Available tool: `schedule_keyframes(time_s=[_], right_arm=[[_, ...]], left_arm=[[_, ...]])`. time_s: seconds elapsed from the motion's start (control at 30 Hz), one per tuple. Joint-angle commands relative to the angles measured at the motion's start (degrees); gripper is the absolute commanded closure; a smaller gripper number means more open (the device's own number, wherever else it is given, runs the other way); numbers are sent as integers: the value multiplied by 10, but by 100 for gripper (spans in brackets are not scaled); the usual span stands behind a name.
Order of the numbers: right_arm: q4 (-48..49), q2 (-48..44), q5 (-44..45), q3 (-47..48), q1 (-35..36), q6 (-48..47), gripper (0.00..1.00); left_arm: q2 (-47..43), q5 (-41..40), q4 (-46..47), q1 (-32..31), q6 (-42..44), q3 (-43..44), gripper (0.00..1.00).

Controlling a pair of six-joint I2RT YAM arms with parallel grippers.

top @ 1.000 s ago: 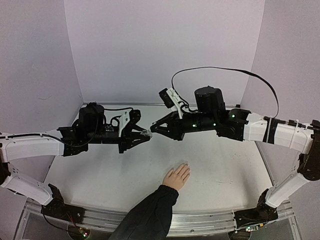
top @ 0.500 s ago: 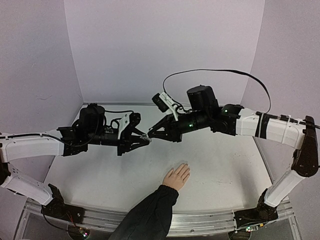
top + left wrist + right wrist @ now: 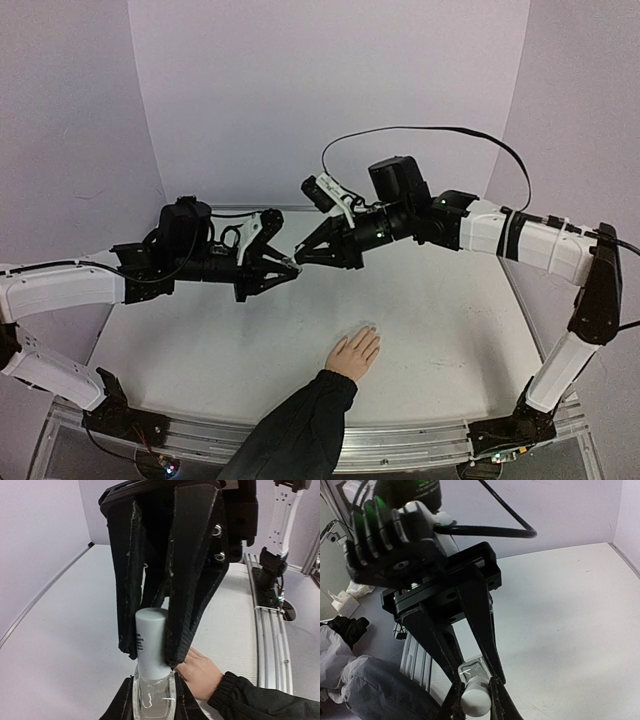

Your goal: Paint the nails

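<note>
Pinching one clear capped bottle (image 3: 151, 692) are the left gripper (image 3: 152, 706) and right gripper (image 3: 475, 699).

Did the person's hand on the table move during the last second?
No. The hand lies flat at the same spot as before, equally far from the table's front rail.

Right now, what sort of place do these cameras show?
Most likely a robot test booth, not a salon. Plain lilac walls enclose a white table, the left arm and right arm are mounted on a metal rail at its near edge, and a person's hand lies flat on it.
</note>
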Motion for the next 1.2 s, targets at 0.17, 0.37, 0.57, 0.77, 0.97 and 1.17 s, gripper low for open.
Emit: schedule_keyframes(time_s=[0.17,0.37,0.57,0.77,0.97,1.17], right_arm=[[-5,81,140,57,27,149,100],[30,121,312,101,83,391,100],[29,148,403,156,118,489,100],[39,129,411,160,112,474,84],[42,75,383,122,82,433,50],[54,-16,300,46,49,320,11]], left_arm=[[35,-161,267,-18,39,53,100],[96,-221,379,-26,74,58,100],[106,-269,388,-46,89,45,100],[73,-320,386,-53,26,-32,100],[26,-378,287,-53,-56,-79,100],[-31,-348,151,-46,-120,-82,100]])
